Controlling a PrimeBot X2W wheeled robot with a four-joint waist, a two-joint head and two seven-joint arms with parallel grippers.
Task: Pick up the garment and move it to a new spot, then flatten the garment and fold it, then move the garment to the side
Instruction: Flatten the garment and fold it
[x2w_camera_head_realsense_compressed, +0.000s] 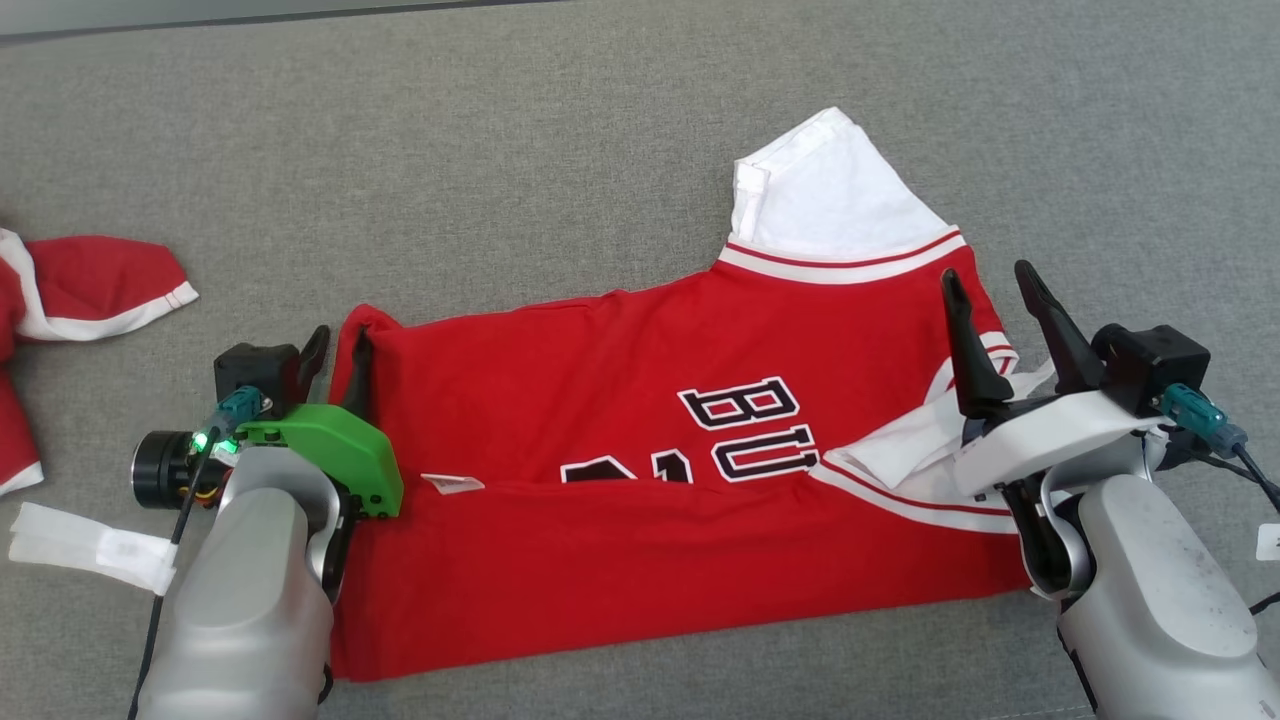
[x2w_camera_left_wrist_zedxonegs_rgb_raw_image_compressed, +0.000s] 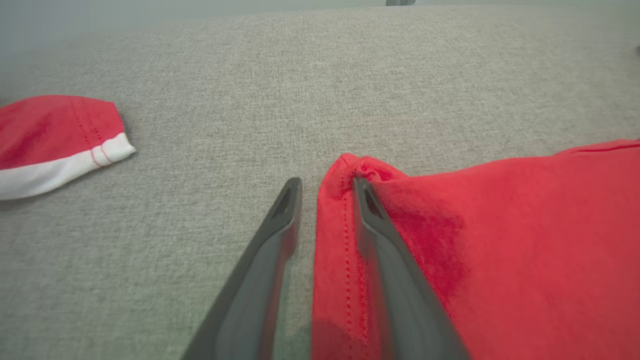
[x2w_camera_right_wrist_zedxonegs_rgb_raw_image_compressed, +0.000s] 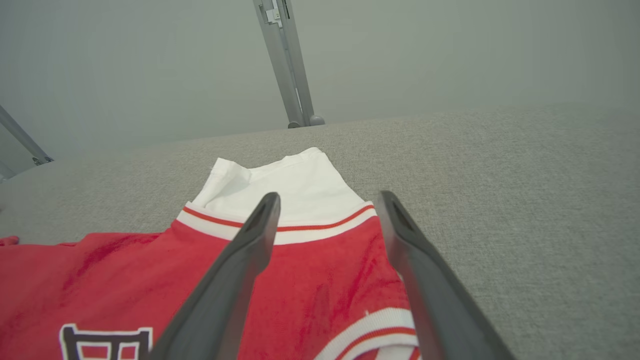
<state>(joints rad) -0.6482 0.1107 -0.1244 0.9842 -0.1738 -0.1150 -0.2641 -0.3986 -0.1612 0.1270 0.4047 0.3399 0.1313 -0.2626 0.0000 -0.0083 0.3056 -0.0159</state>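
A red jersey with black "BU" lettering lies spread on the grey cloth surface, its lower part folded up over the front. Its white sleeve points toward the surface's far edge. My left gripper sits at the jersey's left corner, open by a narrow gap. In the left wrist view the bunched red hem lies between the left gripper fingers, against the right one. My right gripper hovers open over the jersey's right side near the collar; its fingers frame the red cloth and white sleeve.
A second red and white garment lies at the far left edge, also in the left wrist view. A white strip lies beside my left forearm. A grey metal post stands beyond the surface's far edge.
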